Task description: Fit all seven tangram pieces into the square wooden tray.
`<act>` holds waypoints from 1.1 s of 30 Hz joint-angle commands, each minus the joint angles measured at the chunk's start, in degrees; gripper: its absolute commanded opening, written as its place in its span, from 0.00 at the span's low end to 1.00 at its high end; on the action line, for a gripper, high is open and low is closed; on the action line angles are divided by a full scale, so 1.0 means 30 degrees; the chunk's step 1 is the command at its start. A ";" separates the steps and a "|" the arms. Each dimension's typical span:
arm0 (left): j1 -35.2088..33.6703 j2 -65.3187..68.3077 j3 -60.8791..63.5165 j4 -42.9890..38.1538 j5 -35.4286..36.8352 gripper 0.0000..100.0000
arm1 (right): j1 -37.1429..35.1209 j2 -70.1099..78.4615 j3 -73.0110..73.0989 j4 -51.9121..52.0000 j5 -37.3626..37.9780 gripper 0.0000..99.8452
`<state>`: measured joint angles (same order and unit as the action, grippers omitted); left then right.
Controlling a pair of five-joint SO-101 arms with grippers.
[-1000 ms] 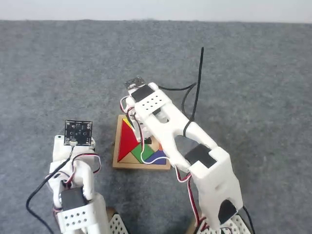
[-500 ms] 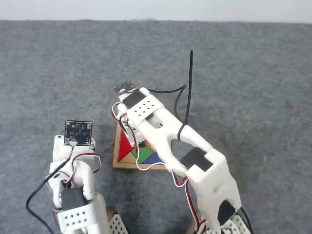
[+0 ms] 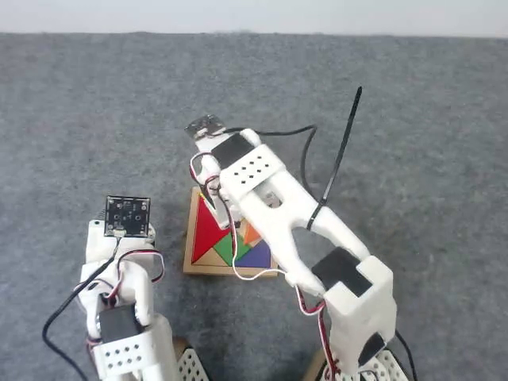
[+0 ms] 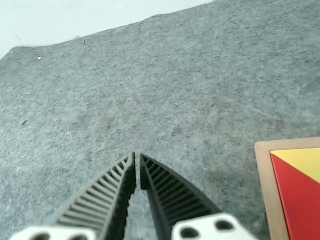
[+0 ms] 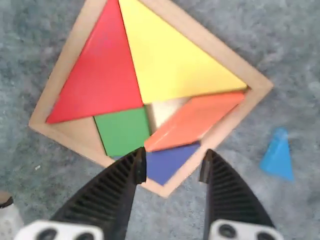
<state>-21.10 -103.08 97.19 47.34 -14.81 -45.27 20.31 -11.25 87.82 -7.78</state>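
Tray (image 5: 67, 65) holds red triangle (image 5: 100, 75), yellow triangle (image 5: 170, 60), green square (image 5: 122, 132), orange parallelogram (image 5: 195, 120), dark-blue piece (image 5: 165, 167); light-blue triangle (image 5: 277, 155) on counter (image 5: 300, 75) just beside it. Right pincer (image 5: 173, 157) above tray edge, apart, empty. Left pincer (image 4: 137, 157) together, over counter near tray.

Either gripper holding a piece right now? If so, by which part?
Nothing is held. The right gripper is open above the tray; the left gripper is shut with nothing between its fingers.
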 commanded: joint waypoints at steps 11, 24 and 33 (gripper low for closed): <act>-0.0147 -0.0381 -0.0249 0.0059 -0.0234 0.02 | -0.0073 -0.1480 0.4249 -0.5582 0.1905 0.03; -0.0147 -0.0381 -0.0249 0.0059 -0.0234 0.02 | 0.1480 -0.1656 0.5304 -0.5319 0.1963 0.03; -0.0147 -0.0381 -0.0249 0.0059 -0.0234 0.02 | 0.1832 -0.3531 0.5304 -0.4293 0.2755 0.03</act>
<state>-21.10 -103.08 97.19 47.34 -14.81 -41.76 18.02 5.27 72.44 -0.40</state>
